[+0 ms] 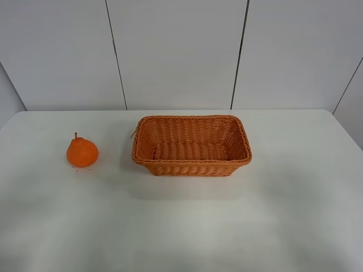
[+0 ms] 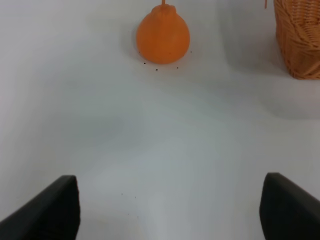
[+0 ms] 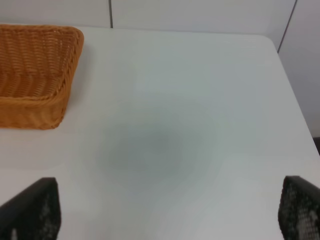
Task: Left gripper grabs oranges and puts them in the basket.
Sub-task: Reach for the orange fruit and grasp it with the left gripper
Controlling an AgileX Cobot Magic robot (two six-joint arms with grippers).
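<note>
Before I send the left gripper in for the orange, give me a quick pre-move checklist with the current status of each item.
1. The left gripper is open and holds nothing: ok.
2. The orange sits stem up on the table, apart from the basket: ok.
3. In the left wrist view, only bare table lies between the left gripper and the orange: ok.
4. The basket is empty, so there is room for the fruit: ok.
5. The right gripper is open and off to the side of the basket, not over it: ok.
6. Height of the left gripper above the table: cannot tell, since neither arm shows in the high view.
</note>
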